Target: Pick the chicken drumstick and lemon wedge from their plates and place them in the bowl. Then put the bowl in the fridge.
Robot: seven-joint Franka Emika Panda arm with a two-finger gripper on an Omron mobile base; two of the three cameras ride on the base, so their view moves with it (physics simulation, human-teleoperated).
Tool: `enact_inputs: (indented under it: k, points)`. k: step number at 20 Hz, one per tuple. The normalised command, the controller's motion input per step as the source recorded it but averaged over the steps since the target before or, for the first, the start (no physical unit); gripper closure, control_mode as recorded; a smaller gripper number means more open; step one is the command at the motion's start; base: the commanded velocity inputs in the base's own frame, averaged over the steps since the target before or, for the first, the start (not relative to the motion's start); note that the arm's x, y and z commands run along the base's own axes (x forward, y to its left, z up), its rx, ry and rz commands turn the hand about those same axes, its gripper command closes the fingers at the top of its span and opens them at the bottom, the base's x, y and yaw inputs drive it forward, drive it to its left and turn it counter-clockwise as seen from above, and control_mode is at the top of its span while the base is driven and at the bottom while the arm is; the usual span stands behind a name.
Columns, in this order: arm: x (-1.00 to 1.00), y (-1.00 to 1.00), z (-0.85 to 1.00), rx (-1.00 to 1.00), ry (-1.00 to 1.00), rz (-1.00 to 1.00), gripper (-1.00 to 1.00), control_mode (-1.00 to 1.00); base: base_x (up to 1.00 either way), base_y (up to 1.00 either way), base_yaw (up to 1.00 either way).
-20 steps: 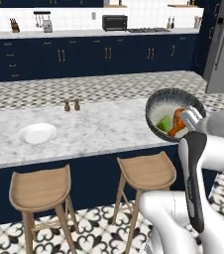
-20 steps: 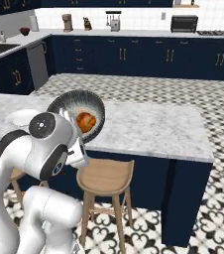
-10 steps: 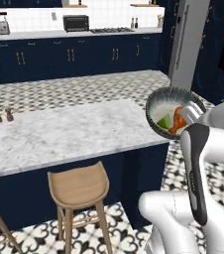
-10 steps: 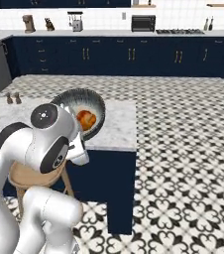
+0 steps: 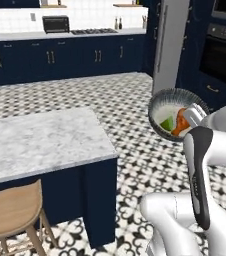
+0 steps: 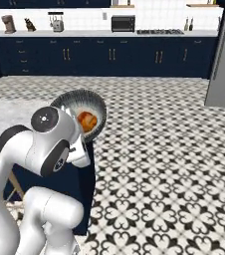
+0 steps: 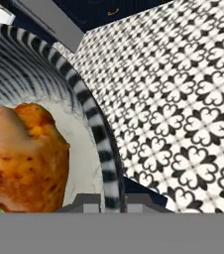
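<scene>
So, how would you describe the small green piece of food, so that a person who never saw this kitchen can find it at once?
Start from the white robot arm over the patterned black-and-white floor tiles; its gripper is shut on the rim of a round dark grey bowl. Inside lies the tiny green-yellow lemon wedge, beside the far bigger orange-brown chicken drumstick.

Open tiled floor [image 5: 130, 115] runs clear from 11 to 1 o'clock toward the fridge [image 5: 171, 45]. The island [image 5: 40, 140] and stool [image 5: 12, 217] block 9 o'clock.

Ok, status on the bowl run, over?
Pincer shut on bowl rim. Chicken drumstick and lemon wedge inside. Fridge ahead, door closed; open floor between.
</scene>
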Motion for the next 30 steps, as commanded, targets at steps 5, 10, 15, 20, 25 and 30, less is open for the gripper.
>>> enact_inputs:
  k: [5,10,15,20,25,30]
  points:
    - [0.00,0.00,0.00,0.00,0.00,0.00,1.00,1.00,0.79,-1.00,0.06]
    - [0.00,0.00,0.00,0.00,0.00,0.00,1.00,1.00,1.00,-0.74,0.16]
    - [0.00,0.00,0.00,0.00,0.00,0.00,1.00,1.00,1.00,-0.41,0.14]
    - [0.00,0.00,0.00,0.00,0.00,0.00,1.00,1.00,1.00,-0.45,0.16]
    - [0.00,0.00,0.00,0.00,0.00,0.00,1.00,1.00,1.00,-0.73,0.21]
    - [0.00,0.00,0.00,0.00,0.00,0.00,1.00,1.00,1.00,-0.59,0.16]
